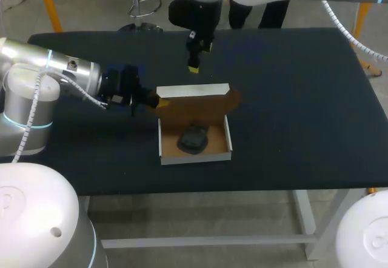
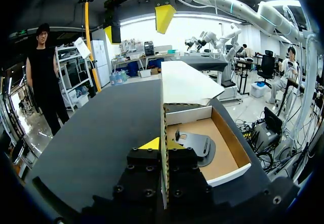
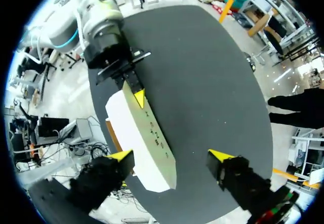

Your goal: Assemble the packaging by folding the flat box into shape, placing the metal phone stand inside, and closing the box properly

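The white box [image 1: 195, 157], brown inside, sits open in the middle of the table. The dark metal phone stand [image 1: 193, 139] lies in its tray, seen in the left wrist view just past my fingers as the stand [image 2: 196, 144]. The lid [image 1: 193, 90] stands up along the far side. My left gripper [image 1: 160, 103] is shut on the left end of the raised lid, which runs between its tips [image 2: 162, 144]. My right gripper [image 1: 193, 68] hangs open above the lid [image 3: 144, 127], its tips [image 3: 171, 155] wide apart and touching nothing.
The black tabletop [image 1: 291, 110] stretches wide to the right of the box. Its front edge lies a short way before the box. The left arm's body lies low across the table's left part.
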Controlling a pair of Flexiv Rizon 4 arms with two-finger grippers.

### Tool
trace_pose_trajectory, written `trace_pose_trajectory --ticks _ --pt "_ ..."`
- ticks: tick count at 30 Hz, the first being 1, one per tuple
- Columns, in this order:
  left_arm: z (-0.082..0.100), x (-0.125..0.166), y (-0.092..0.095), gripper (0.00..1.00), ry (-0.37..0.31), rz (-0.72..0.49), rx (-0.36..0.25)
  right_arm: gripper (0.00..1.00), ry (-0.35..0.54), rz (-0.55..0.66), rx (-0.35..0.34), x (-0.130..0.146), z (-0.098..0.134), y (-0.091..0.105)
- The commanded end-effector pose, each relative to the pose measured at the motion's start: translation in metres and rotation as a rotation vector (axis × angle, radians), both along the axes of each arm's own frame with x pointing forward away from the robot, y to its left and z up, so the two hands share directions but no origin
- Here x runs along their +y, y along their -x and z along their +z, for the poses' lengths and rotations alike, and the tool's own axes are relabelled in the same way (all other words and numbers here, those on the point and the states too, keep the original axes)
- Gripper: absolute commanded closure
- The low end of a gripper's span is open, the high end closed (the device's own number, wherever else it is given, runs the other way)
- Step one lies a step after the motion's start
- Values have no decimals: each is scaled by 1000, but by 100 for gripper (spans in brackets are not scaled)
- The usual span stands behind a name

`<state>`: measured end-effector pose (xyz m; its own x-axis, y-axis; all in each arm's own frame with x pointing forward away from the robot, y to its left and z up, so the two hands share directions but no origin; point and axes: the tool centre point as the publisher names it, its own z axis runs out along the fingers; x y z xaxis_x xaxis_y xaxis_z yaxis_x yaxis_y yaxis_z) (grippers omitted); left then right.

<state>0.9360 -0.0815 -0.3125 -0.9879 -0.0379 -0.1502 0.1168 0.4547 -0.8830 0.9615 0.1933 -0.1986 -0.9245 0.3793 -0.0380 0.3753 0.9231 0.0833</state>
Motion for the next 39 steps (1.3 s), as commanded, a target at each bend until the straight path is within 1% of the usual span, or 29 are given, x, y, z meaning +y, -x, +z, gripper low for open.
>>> trace_pose_trajectory --ticks 1,12,14,16,17,19,20,24,29,30,33,39 --pt "-2 -1 1 100 0 -1 1 0 -4 1 -9 -2 0 5" --pt "-2 -1 1 100 0 -1 1 0 -4 1 -9 -2 0 5" --pt "-2 -1 0 100 -1 -3 -11 0 -4 1 -9 -2 0 5" --pt "-2 -1 0 100 -13 8 -37 0 -4 1 -9 -2 0 5" --pt "0 -1 1 100 -2 -2 -37 0 -4 1 -9 -2 0 5" --pt "1 -1 1 100 -19 4 -70 0 0 -16 8 -2 0 5" --pt "1 -1 2 100 -11 -3 -75 0 3 -33 12 -3 0 4" --pt "2 -2 3 100 -34 -9 -112 0 -2 -73 35 -4 0 4" --pt "1 -2 4 100 -39 -4 -141 0 1 -107 59 -5 -2 6" --pt "1 -2 4 100 -43 -4 -156 0 0 -114 62 -6 -3 6" --pt "-1 -3 5 100 -58 0 -189 0 -4 -144 86 -8 -4 8" --pt "-4 -3 8 100 -54 0 -245 0 -19 -201 131 -14 -8 11"
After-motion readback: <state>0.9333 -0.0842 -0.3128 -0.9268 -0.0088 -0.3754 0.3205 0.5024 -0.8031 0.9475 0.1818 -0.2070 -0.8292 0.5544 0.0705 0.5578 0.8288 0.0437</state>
